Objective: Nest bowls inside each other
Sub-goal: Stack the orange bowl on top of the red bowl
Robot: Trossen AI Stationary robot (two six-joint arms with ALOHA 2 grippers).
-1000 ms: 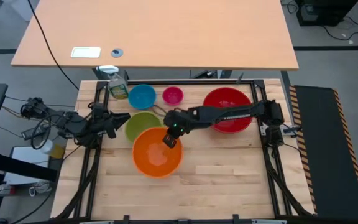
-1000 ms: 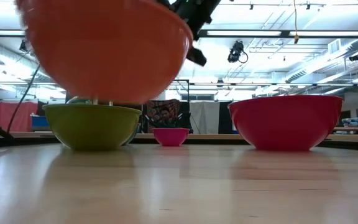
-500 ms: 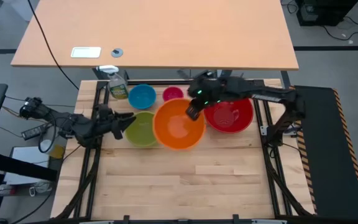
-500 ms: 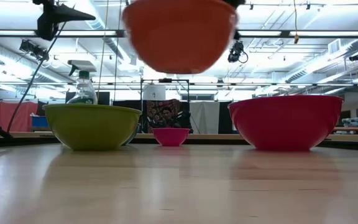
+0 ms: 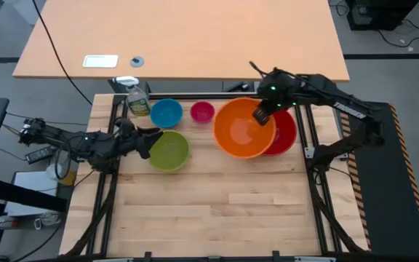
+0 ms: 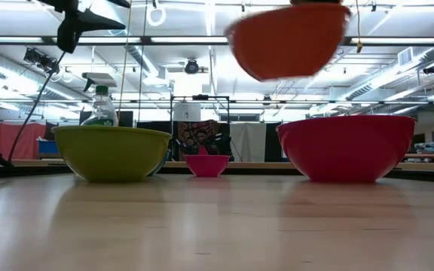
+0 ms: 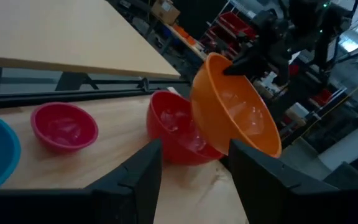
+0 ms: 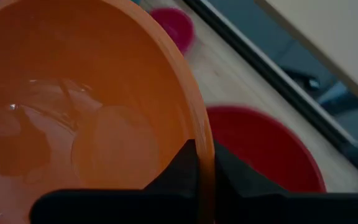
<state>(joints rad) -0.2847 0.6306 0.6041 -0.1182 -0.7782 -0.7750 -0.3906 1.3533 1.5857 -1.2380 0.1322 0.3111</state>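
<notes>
My right gripper [image 5: 262, 115] is shut on the orange bowl [image 5: 243, 129], which hangs in the air partly over the red bowl [image 5: 285, 135] at the table's far right. In the low view the orange bowl [image 6: 288, 41] hangs well above the red bowl [image 6: 346, 147]. The lime green bowl [image 5: 169, 151], blue bowl [image 5: 166, 113] and pink bowl [image 5: 202, 111] rest on their bases on the table. My left gripper [image 5: 148, 137] is open and touches nothing. It stands high above the green bowl's left rim and points toward the table's right. My right gripper holds the orange bowl by its rim [image 8: 199, 127], on the bowl's far right side, with one finger inside the bowl and one outside. The fingers slant down from above. The bowl hangs lifted clear and tilted, its mouth upward, over the red bowl.
A yellowish spray bottle [image 5: 137, 102] stands at the far left corner beside the blue bowl. A black frame rail [image 5: 195, 95] runs along the table's far edge. Bare wood [image 5: 209, 204] fills the near half of the table.
My right gripper has carried the orange bowl up and toward the table's far right, from beside the green bowl to above the red bowl. The bowl is now higher and tilted. My left gripper has edged right, over the green bowl's rim.
</notes>
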